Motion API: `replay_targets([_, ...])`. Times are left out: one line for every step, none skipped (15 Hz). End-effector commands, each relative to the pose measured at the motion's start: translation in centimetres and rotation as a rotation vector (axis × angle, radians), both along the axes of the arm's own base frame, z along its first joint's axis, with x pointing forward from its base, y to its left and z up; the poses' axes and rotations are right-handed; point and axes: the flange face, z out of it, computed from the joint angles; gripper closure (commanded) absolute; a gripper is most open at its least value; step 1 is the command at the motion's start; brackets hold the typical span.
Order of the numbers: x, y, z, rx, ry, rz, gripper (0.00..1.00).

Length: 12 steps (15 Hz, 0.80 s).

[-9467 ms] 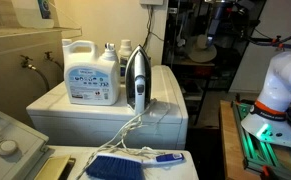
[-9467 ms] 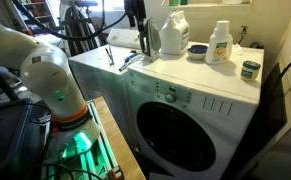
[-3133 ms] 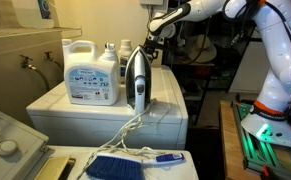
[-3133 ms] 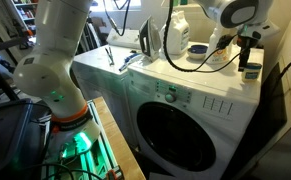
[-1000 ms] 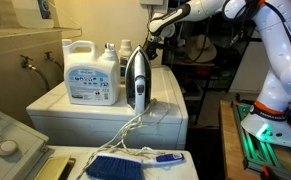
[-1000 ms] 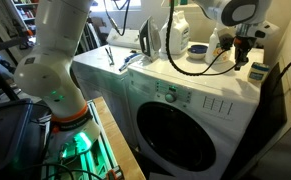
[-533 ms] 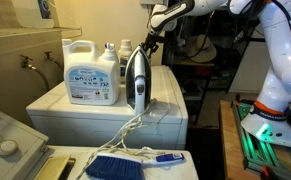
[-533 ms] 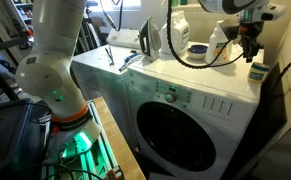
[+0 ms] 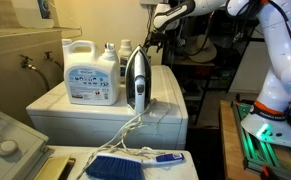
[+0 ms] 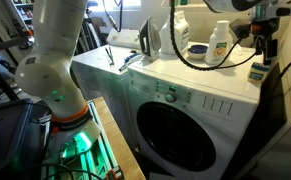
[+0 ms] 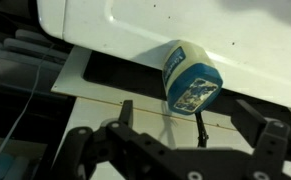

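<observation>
white flat counter keeps small jar standing near corner; fingers hang above, spread wider than jar, holding nothing.

Little lettering legible, detergent jug label too small to read except its large number, small jar label blurred

Warm yellowish light falls on the white washing machine top from above; the cluttered workshop behind lies dim; a green glow spills low beside the machine; the wrist view is dark and soft, the black gripper blurred, that white top evenly lit.
</observation>
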Motion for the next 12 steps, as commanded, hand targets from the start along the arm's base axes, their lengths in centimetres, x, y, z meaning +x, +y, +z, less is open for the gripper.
replay_targets([0.6,-1.0,-2.4,0.024,-0.005,-0.08,0.0])
replay_targets([0.7,-0.9,-3.0,0.031,-0.02,-0.098,0.0])
replay_targets([0.9,-0.8,-3.6,0.039,-0.031,-0.106,0.0])
replay_targets([1.2,-0.8,-4.2,0.041,-0.054,-0.119,0.01])
replay_targets([1.5,-0.7,-4.6,0.053,-0.077,-0.118,0.0])
replay_targets([1.7,-0.5,-4.8,0.066,-0.095,-0.128,0.0])
replay_targets([2.0,-0.4,-5.1,0.07,-0.117,-0.13,0.0])
replay_targets([2.1,-0.2,-5.3,0.088,-0.123,-0.133,0.0])
replay_targets([2.3,-0.1,-5.6,0.087,-0.133,-0.135,0.0])
replay_targets([2.2,0.1,-6.1,0.092,-0.116,-0.137,0.0])
replay_targets([2.2,0.0,-6.5,0.092,-0.103,-0.138,0.0])
replay_targets([2.1,0.0,-7.0,0.088,-0.09,-0.141,0.1])
